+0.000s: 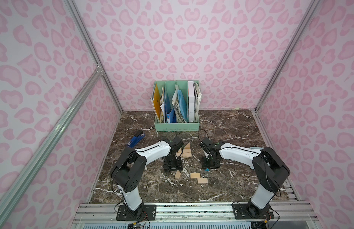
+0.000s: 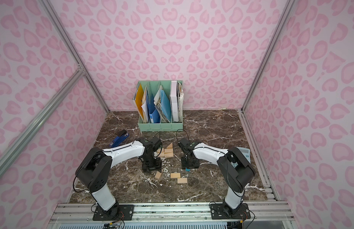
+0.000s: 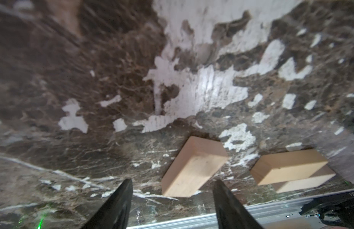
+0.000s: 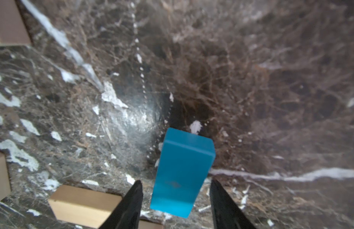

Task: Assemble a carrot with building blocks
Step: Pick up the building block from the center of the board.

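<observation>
Ribbed aluminium rail (image 1: 192,211): front edge, nearest item; both arm bases are bolted to it.

Dark brown marble-patterned bench (image 1: 241,128): behind the rail, veined and flecked with white.

Blue and black stapler (image 1: 136,137): far left of the bench, lying flat, well apart from the blocks.

Left fingers (image 3: 116,206): two black tips pointing down near mid-bench, spread apart and grasping nothing.

Single pale tan wooden rectangular block (image 1: 177,174): flat and skewed, just in front of the left fingers. In the left wrist view it lies beyond the gap between the tips.

Mint-green plastic file rack (image 1: 177,126): back centre, upright, its slots filled with folders and papers.

Partly built carrot (image 1: 185,153): tan wooden rectangles packed edge to edge, flat on the bench behind the left wrist, which hides part of them. Tan wooden triangle (image 1: 187,145): touching the far end of the carrot.

Two pale tan rectangular blocks (image 1: 195,175): flat, meeting at a corner, front of centre.

Teal rectangular block (image 4: 182,172): on the bench under the right wrist, between the tips.

Right fingers (image 4: 128,208): spread to either side of the teal block and not clamped, with a gap visible on both sides.

Grey-blue calculator (image 2: 244,153): far right, partly hidden by the right arm.
</observation>
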Robot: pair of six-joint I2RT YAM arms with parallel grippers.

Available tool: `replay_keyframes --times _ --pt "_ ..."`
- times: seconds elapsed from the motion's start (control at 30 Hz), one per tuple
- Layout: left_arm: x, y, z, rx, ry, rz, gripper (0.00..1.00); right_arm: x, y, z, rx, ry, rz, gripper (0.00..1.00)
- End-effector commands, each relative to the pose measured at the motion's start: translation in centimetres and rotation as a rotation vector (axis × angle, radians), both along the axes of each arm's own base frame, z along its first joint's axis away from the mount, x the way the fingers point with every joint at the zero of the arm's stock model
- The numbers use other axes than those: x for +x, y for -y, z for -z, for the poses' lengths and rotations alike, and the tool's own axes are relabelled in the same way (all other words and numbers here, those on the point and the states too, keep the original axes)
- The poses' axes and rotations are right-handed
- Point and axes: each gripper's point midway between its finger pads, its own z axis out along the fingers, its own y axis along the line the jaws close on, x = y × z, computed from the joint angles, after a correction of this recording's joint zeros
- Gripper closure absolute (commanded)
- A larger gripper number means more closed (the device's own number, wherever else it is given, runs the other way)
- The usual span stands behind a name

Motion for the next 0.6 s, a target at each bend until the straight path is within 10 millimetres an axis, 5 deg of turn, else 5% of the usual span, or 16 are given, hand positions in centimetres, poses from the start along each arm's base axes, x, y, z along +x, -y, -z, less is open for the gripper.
replay_keyframes --times 0.0,0.2,0.57 --pt "-0.2 0.1 -0.1 0.002 -0.001 -0.004 0.32 0.2 -0.3 0.2 0.010 0.000 -0.005 0.44" --pt "0.0 1.3 -1.2 -0.009 0.039 0.047 0.30 0.3 -0.3 0.3 0.006 -0.004 -0.011 0.46" --pt "-0.8 2.0 1.0 0.012 -0.024 0.093 0.40 0.0 0.0 0.8 0.020 -0.022 -0.003 0.58"
